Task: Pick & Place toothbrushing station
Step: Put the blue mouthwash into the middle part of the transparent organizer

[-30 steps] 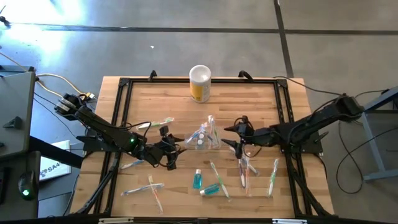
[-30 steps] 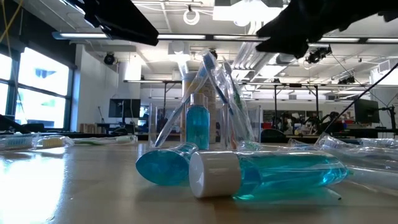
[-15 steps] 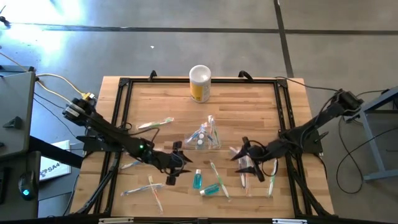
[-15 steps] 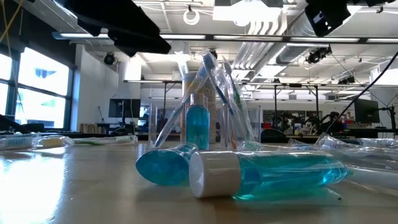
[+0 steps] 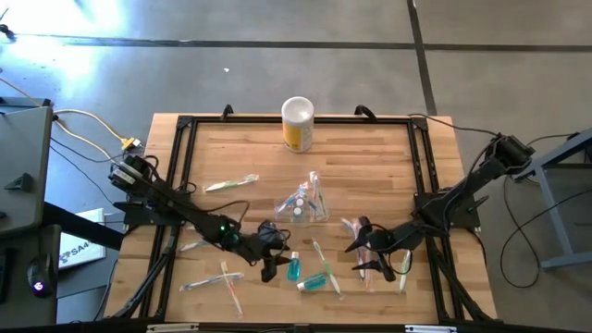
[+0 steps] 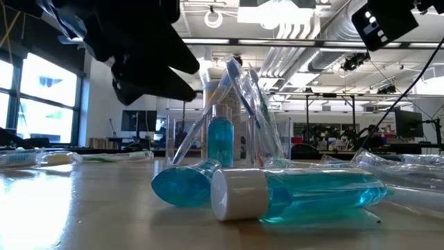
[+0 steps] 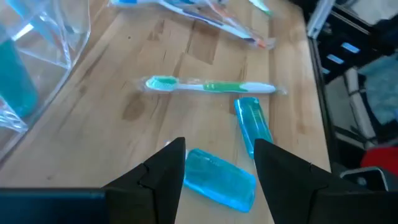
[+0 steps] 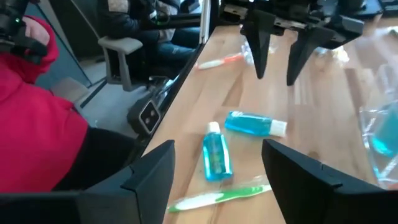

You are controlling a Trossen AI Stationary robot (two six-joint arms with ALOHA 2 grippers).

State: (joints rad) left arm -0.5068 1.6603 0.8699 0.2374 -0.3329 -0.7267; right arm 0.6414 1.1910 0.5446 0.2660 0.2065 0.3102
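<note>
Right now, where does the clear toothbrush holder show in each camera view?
High view: the clear holder stands at the table's centre, between the two arms.
Low view: mid-picture, upright behind the teal tubes.
Left wrist view: at the picture's edge, cut off.
Right wrist view: at the picture's edge, cut off.
Shared landmark: the two teal tubes lying near it show in all four.
</note>
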